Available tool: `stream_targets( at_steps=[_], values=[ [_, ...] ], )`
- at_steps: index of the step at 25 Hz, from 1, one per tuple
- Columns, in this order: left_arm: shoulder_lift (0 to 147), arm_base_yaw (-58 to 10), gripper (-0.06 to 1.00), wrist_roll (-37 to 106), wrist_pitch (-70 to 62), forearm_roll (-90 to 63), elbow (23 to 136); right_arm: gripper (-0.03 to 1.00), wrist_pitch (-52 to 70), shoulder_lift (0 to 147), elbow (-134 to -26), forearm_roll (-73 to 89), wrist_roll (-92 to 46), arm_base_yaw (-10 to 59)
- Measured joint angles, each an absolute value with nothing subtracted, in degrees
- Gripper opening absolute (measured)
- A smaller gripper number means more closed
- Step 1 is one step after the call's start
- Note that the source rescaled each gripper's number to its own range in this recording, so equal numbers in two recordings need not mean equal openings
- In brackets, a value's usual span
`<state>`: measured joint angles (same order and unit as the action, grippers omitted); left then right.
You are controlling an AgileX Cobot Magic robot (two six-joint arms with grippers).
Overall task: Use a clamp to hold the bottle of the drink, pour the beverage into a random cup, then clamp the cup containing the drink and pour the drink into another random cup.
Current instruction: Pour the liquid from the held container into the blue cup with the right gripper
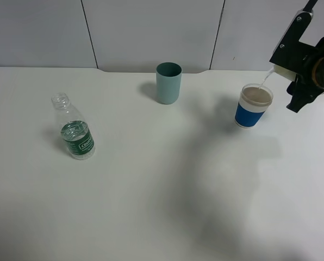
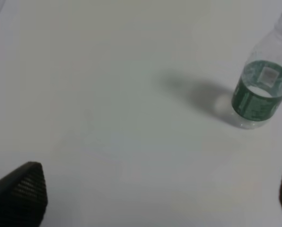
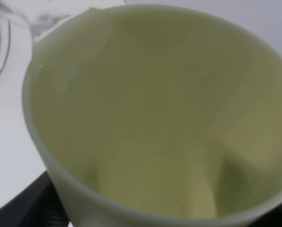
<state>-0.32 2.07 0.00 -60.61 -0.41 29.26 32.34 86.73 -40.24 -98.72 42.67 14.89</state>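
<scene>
From where I stood, the right gripper [image 1: 297, 77] was clamped on the yellow-green cup [image 3: 155, 118], which was tipped above the blue cup [image 1: 254, 107] with a thin stream of water [image 1: 266, 80] falling in. That cup looked light, thin-walled and easy to squash, so best held mid-body. The left gripper [image 2: 155, 198] hung wide open and empty near the bottle [image 1: 76, 130], which stood on the worktop [image 1: 151, 190].

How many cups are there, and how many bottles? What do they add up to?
Cups: 3 (teal cup, blue cup, yellow-green cup)
Bottles: 1 (bottle)
Total: 4
</scene>
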Motion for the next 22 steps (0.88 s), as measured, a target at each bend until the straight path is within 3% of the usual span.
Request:
stream_targets(
  at_steps=[22],
  values=[
    [-0.32,2.07,1.00,0.00,-60.61,-0.41,29.26,0.03,32.39,86.73,-40.24,-98.72,35.89,14.89]
  ],
)
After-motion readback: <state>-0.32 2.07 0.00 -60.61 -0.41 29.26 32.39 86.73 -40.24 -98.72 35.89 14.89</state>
